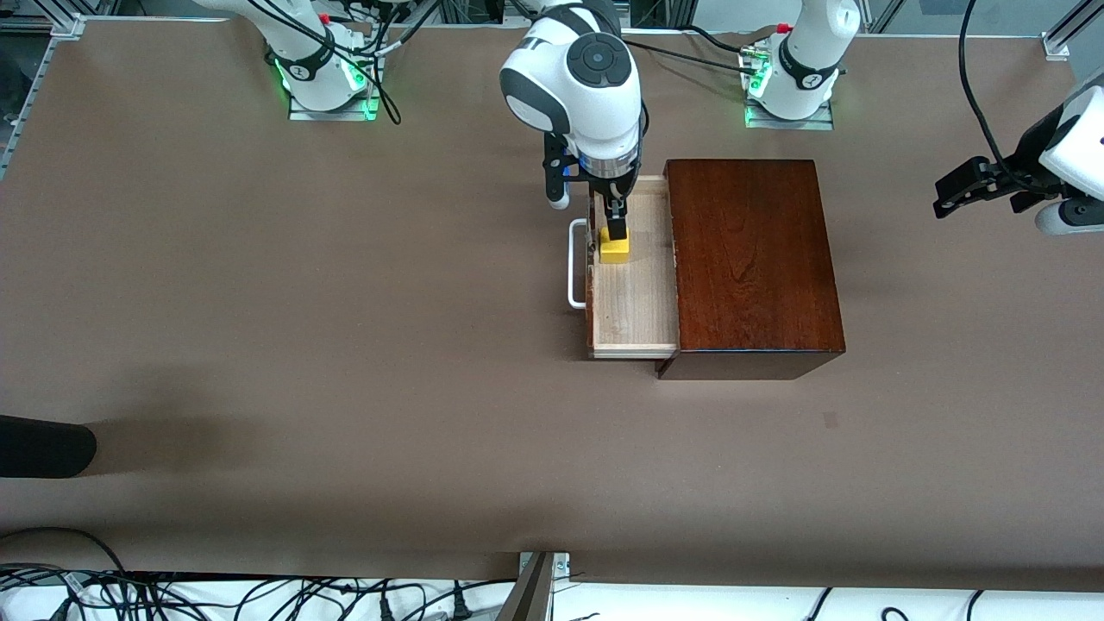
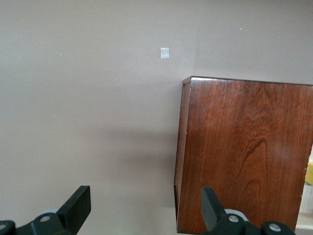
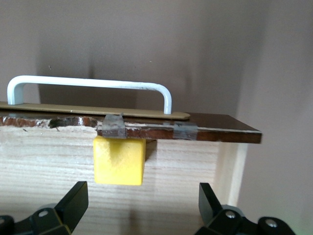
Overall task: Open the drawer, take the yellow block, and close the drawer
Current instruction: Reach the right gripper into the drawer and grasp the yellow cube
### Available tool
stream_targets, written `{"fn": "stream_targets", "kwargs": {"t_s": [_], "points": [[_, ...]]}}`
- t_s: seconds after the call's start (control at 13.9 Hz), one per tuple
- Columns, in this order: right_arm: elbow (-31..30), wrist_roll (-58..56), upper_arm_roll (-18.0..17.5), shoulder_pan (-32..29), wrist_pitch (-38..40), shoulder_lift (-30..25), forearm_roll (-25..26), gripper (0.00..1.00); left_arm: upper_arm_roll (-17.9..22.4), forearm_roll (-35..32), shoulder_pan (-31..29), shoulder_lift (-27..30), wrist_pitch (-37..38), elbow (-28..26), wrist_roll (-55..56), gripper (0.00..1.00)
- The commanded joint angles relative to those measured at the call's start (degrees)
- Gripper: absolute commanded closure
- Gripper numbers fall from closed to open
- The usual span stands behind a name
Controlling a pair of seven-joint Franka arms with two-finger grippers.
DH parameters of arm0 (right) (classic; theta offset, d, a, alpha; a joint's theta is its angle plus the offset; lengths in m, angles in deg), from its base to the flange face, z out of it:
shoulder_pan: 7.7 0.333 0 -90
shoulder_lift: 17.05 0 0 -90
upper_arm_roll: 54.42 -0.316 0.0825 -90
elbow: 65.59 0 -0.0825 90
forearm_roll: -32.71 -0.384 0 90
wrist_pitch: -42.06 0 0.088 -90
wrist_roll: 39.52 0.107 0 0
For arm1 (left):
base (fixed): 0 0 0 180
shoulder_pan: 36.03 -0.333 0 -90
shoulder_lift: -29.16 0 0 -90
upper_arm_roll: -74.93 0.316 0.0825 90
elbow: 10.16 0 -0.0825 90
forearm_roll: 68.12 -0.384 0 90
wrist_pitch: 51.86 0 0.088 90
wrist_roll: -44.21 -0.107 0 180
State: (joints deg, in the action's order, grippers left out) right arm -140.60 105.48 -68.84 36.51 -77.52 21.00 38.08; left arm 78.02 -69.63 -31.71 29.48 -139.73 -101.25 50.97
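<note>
The dark mahogany box stands in the middle of the table, and its drawer is pulled out toward the right arm's end, white handle outermost. The yellow block lies in the drawer, against the front panel. My right gripper hangs open just above the drawer, close to the block. In the right wrist view the block sits ahead of the open right gripper, below the handle. My left gripper waits open and empty over the table beside the box.
A dark rounded object pokes in at the right arm's end of the table, near the front camera. A small mark lies on the brown table nearer the camera than the box. Cables run along the front edge.
</note>
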Motion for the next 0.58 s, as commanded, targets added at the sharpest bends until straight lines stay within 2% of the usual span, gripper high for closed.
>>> {"fn": "stream_targets", "kwargs": {"t_s": [0.0, 0.5], "points": [[2.1, 1.6, 1.1, 1.1, -1.7, 2.5, 1.9, 0.00, -0.1, 0.5, -0.7, -1.3, 0.0, 2.0, -0.9, 0.00], [2.0, 1.7, 1.2, 1.4, -3.6, 5.4, 3.1, 0.00, -0.3, 1.0, -0.6, -1.6, -1.4, 2.1, -1.5, 0.00]]}}
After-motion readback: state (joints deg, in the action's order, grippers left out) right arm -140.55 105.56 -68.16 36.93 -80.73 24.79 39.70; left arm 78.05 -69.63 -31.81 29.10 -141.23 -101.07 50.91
